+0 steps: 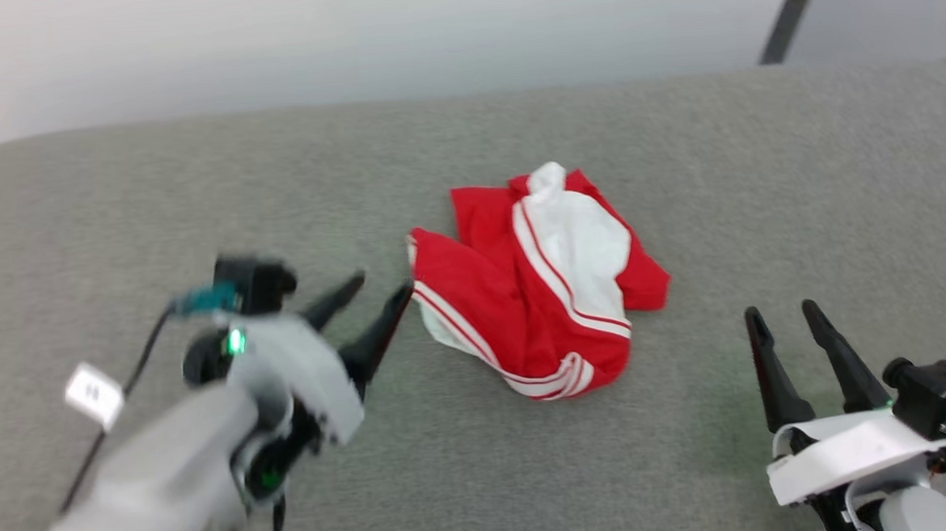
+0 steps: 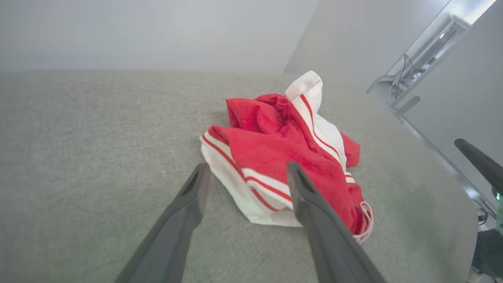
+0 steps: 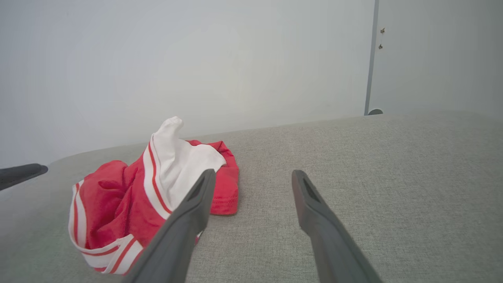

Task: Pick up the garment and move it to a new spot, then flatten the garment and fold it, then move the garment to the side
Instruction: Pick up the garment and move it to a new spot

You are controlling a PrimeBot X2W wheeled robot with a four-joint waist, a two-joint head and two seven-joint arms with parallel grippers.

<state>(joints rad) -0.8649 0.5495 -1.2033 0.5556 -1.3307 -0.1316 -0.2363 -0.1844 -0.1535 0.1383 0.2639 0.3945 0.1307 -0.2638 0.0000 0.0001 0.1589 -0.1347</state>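
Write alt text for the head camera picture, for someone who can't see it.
A crumpled red and white shirt lies heaped on a grey fabric surface. The open left gripper points at its edge from the lower left; the open right gripper sits at the lower right, apart from it.

The garment (image 1: 535, 282) lies heaped on the surface (image 1: 194, 191), about midway between its left and right edges. My left gripper (image 1: 381, 286) is at the garment's left, fingertips just beside it. My right gripper (image 1: 779, 310) is toward the near right corner, apart from it.
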